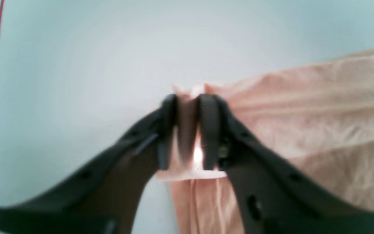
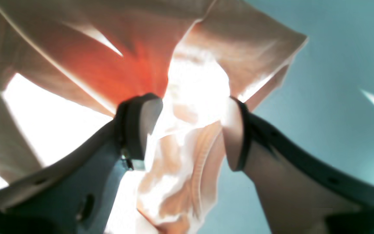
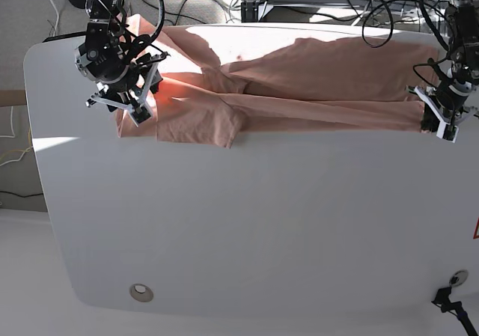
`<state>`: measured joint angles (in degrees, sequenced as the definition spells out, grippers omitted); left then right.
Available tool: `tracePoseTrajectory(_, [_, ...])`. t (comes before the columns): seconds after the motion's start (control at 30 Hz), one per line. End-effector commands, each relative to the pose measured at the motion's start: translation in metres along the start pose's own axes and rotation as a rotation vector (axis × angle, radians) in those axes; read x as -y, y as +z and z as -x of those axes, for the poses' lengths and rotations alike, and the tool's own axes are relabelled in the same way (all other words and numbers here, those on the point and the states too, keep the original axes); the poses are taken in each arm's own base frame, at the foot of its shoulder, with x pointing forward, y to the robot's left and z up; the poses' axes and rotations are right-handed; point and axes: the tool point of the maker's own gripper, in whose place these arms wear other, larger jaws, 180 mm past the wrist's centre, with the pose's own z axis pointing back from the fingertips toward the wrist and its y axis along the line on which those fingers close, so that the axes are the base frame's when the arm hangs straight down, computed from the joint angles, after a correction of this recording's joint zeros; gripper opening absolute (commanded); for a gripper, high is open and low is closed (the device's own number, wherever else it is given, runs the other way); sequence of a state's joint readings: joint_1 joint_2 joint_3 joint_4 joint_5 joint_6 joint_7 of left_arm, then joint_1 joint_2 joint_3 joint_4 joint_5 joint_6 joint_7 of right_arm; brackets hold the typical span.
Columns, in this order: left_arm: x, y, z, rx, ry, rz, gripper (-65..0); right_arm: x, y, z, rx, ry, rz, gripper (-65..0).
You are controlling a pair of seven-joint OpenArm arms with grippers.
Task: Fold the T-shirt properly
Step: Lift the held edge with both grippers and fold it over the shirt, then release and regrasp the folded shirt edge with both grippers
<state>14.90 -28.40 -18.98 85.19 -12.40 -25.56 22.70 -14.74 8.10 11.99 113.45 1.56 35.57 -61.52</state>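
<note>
Because the shirt is soft and light, it must be held by its edges.
It is spread on the table; cloth is pinched in the left pincer, while the right pincer is parted around a loose bunch.

You see the T-shirt, salmon-pink, folded lengthwise into a long band that lies across the far side of the white counter. One short sleeve sticks out toward you, and the cloth is creased.
</note>
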Motion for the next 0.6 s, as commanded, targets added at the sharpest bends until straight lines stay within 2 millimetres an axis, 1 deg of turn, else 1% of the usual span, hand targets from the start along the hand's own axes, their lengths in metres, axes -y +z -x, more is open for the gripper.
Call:
tracePoseTrajectory(0.0, [-0.011,0.004,-0.017,0.048,-0.02,-0.018,-41.6,0.002,0.004,-0.005,0.029,0.003,0.009,-30.0])
tracePoseTrajectory(0.07, [-0.012,0.005,-0.017,0.046,-0.018,-0.021,-35.5,0.003,0.004,-0.005,0.03,0.003,0.01,-30.0])
tracePoseTrajectory(0.1, [-0.012,0.005,-0.017,0.045,-0.021,-0.022,-33.5,0.003,0.004,-0.005,0.03,0.003,0.01,-30.0])
tracePoseTrajectory(0.17, [-0.016,0.005,-0.016,0.031,-0.054,-0.04,-31.8,0.004,0.005,-0.008,0.036,0.006,0.014,-30.0])
tracePoseTrajectory(0.2, [-0.02,0.007,-0.021,0.034,-0.092,-0.056,-31.8,0.005,0.005,-0.009,0.04,0.006,0.017,-30.0])
tracePoseTrajectory(0.23, [-0.02,0.009,-0.027,0.045,-0.11,-0.061,-31.8,0.006,0.005,-0.01,0.043,0.006,0.019,-30.0])
tracePoseTrajectory(0.3, [-0.024,0.016,-0.047,0.096,-0.13,-0.079,-31.8,0.013,0.007,-0.022,0.07,0.009,0.036,-30.0])
tracePoseTrajectory(0.37, [-0.026,0.021,-0.06,0.129,-0.141,-0.091,-31.8,0.021,0.008,-0.039,0.106,0.01,0.053,-30.0])
tracePoseTrajectory(0.4, [-0.024,0.021,-0.068,0.148,-0.146,-0.09,-31.8,0.024,0.008,-0.047,0.124,0.011,0.059,-30.0])
tracePoseTrajectory(0.43, [-0.017,0.017,-0.073,0.163,-0.139,-0.076,-31.8,0.023,0.007,-0.057,0.15,-0.004,0.053,-30.0])
tracePoseTrajectory(0.47, [-0.014,0.014,-0.077,0.173,-0.137,-0.069,-31.8,0.02,0.005,-0.067,0.175,-0.022,0.037,-30.0])
tracePoseTrajectory(0.5, [-0.009,0.012,-0.078,0.175,-0.135,-0.059,-31.8,0.021,0.004,-0.075,0.195,-0.033,0.029,-30.0])
tracePoseTrajectory(0.57, [0.001,0.009,-0.075,0.168,-0.14,-0.034,-31.8,0.021,-0.006,-0.084,0.207,-0.057,0.001,-30.0])
